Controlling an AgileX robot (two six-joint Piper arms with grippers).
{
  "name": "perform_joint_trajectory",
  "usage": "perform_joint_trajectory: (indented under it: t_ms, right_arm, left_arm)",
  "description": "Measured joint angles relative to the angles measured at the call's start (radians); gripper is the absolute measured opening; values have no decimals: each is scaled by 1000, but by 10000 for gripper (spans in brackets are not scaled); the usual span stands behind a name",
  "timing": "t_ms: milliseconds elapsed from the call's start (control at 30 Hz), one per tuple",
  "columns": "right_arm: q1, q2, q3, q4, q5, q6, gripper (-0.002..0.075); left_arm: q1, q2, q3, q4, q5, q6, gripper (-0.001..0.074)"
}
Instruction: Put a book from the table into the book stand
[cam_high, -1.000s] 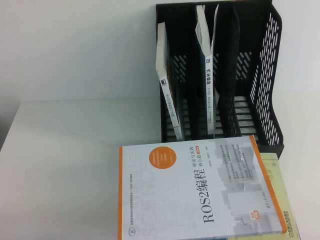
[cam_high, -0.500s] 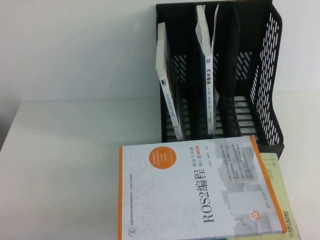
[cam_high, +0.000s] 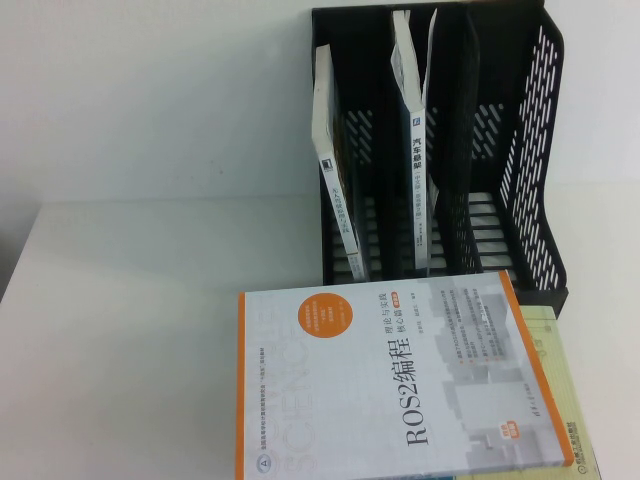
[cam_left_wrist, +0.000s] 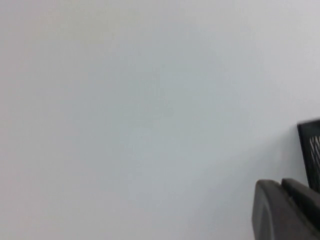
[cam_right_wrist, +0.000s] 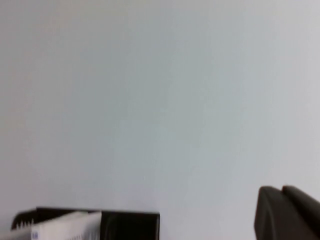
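A white and orange book (cam_high: 390, 380) lies flat at the table's front, on top of a pale yellow-green book (cam_high: 567, 390). The black book stand (cam_high: 530, 150) stands behind them at the back right. One white book (cam_high: 335, 190) stands in its left slot and another (cam_high: 412, 150) in its middle slot; the right slot holds nothing. Neither arm shows in the high view. My left gripper (cam_left_wrist: 282, 186) is shut and empty, facing the wall, with the stand's edge (cam_left_wrist: 311, 150) beside it. My right gripper (cam_right_wrist: 282, 192) is shut and empty, facing the wall, with the stand to its left.
The white table (cam_high: 130, 330) stretches to the left of the books. A plain white wall (cam_high: 150, 90) rises behind the table and the stand.
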Motion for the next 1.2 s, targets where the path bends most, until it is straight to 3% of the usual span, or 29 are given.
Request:
perform_joint_trajectory:
  t_ms: [167,400,633,867,1200]
  right_arm:
    - [0,0,0,-2,-149,4,-3]
    - [0,0,0,-4,-265,4,-3]
    - [0,0,0,-7,-336,4,-3]
    - [0,0,0,-14,-342,76,-3]
    - [0,0,0,-20,-342,120,-3]
  left_arm:
    - [0,0,0,4,-246,2,-4]
    - [0,0,0,-36,-305,-4,-4]
    - [0,-1,-5,-311,-158,-10,-4]
    - [0,7,-207,-438,312,315,-4]
    - [0,77,-247,-457,370,389,-4]
